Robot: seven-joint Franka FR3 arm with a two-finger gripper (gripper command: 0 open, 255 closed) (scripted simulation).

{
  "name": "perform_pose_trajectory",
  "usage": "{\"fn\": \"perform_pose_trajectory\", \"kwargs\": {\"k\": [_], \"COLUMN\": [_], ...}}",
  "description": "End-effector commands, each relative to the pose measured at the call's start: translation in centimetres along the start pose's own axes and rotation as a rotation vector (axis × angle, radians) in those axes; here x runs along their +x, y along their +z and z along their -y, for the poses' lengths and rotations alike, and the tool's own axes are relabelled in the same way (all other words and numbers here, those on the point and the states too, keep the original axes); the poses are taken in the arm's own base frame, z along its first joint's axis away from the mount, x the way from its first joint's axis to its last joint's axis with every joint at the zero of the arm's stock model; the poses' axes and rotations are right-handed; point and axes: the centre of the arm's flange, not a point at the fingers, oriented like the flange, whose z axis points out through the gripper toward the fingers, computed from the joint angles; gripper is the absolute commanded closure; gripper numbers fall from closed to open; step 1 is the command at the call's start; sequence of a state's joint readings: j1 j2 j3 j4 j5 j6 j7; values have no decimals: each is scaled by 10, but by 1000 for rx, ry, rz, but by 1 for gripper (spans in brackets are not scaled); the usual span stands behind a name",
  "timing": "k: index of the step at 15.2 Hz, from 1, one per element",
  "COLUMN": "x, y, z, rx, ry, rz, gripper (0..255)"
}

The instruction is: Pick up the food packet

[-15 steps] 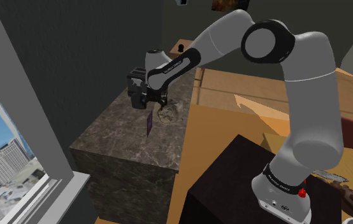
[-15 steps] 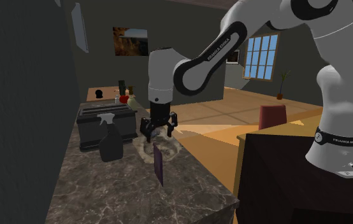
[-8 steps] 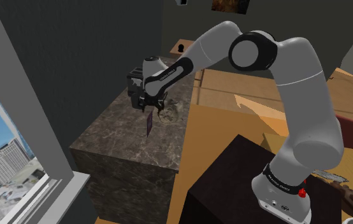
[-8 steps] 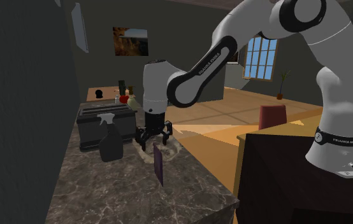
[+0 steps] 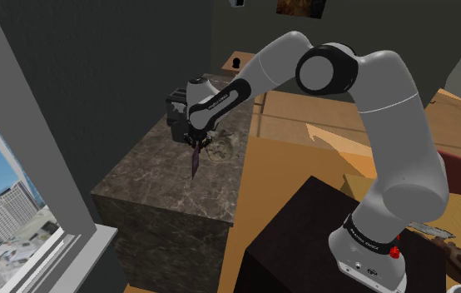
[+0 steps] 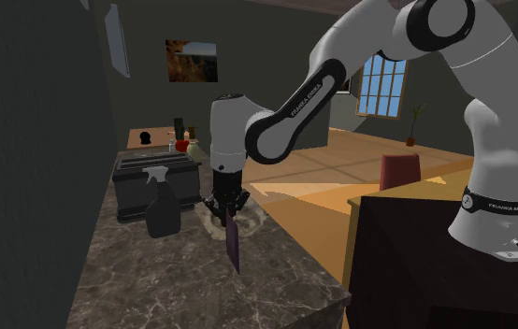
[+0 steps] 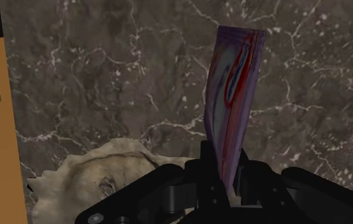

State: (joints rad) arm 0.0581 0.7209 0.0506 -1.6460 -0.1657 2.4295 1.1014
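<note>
I find the gripper (image 5: 194, 143) (image 6: 227, 207) (image 7: 225, 167) lowered over a dark veined marble counter (image 5: 154, 179) (image 6: 145, 276) (image 7: 105, 76). Its jaws are clamped on the upper edge of the food packet (image 5: 195, 164) (image 6: 233, 243) (image 7: 232, 89). The packet is purple with red and blue marking. It stands upright on edge, and in the second exterior view its lower end looks to rest on the counter.

Just beside the packet lies a pale, rough-edged lump (image 5: 218, 148) (image 6: 252, 217) (image 7: 99, 181). I cannot tell what it is.

In the second exterior view a black spray bottle (image 6: 162, 210) stands near the gripper on that view's left. A dark toaster (image 6: 157, 182) sits right behind the bottle.

The counter backs onto a dark grey wall (image 5: 96, 75). Wooden floor (image 5: 304, 133) (image 6: 341, 159) runs along its open side. The dark stand (image 5: 295, 241) sits on that floor, apart from the counter.

A window (image 5: 4, 208) at the shoulder view's left shows city buildings. The second exterior view shows a paned window (image 6: 381, 84), a framed picture (image 6: 190, 61) on the far wall and a red chair (image 6: 399, 171).
</note>
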Motion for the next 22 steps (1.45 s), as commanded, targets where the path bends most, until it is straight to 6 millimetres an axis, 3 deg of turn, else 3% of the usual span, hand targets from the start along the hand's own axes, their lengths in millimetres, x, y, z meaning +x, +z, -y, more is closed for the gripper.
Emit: {"fn": "perform_pose_trajectory", "kwargs": {"k": [1, 5, 20, 22], "x": [0, -1, 7, 7], "y": [0, 0, -79, -79], "z": [0, 0, 1, 1], "rx": [0, 0, 0, 0], "ry": [0, 0, 0, 0], "rz": [0, 0, 0, 0], "gripper": [255, 255, 255, 255]}}
